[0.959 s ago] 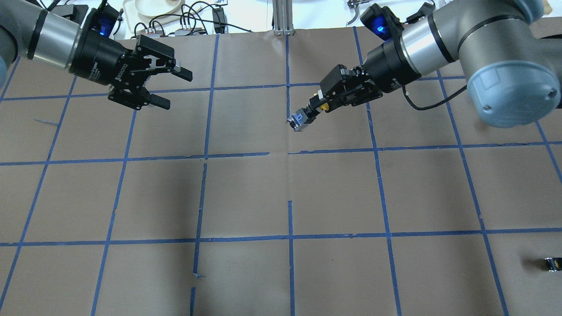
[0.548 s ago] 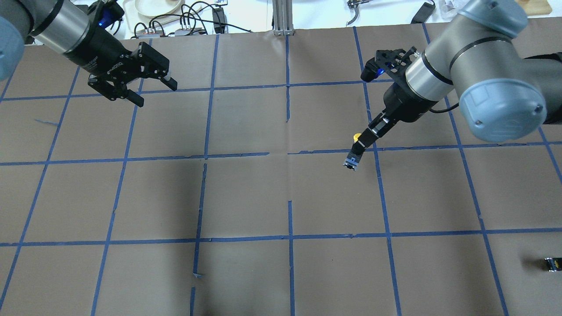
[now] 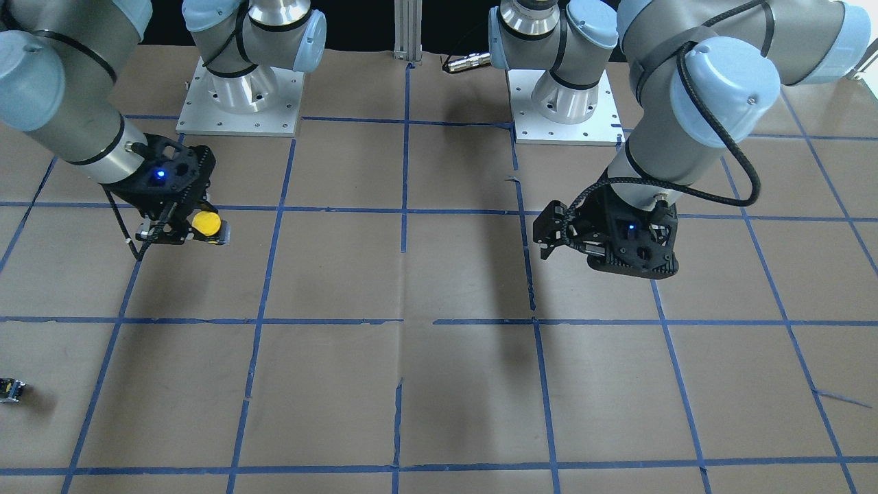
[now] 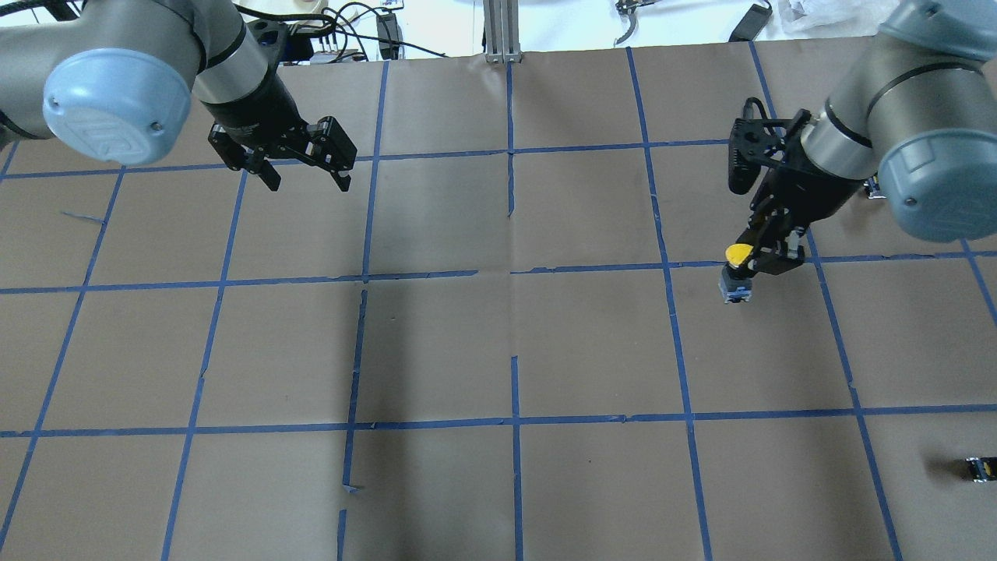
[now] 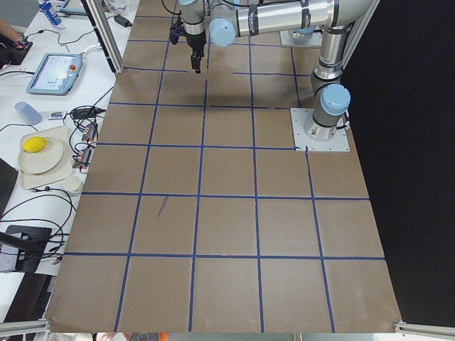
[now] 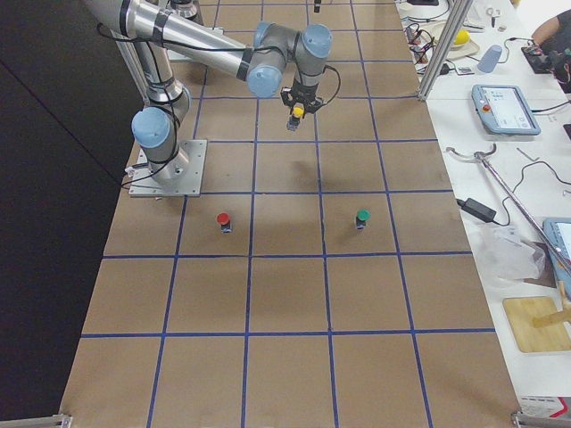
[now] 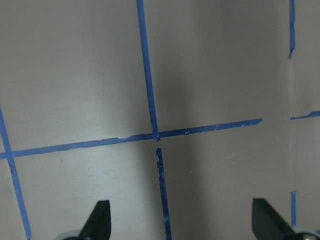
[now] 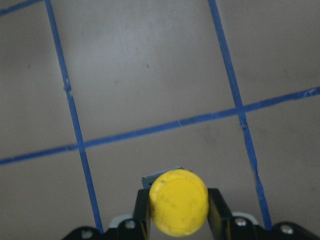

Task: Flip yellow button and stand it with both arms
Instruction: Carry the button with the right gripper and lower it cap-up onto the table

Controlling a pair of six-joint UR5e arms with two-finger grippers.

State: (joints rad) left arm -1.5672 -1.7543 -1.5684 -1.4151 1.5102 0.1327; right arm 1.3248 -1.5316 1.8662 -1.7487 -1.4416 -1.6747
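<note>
A brown paper-covered table point(image 4: 436, 351), gridded with blue tape point(image 4: 516, 421), beside a white bench point(image 6: 455, 107).

The yellow-capped, grey-bodied small push-button point(image 4: 737, 255) is held roughly upright, cap uppermost. The right hand point(image 8: 179, 214) clamps it just under the cap.

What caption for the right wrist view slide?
Right hand clamps the yellow button, cap toward the camera, over the blue-taped table.

Robotics lab, two arms point(image 3: 686, 158) bolted to a paper-covered table point(image 3: 466, 398), blue tape grid point(image 3: 329, 320), teach pendant point(image 5: 53, 73) on side bench point(image 5: 11, 98)
</note>
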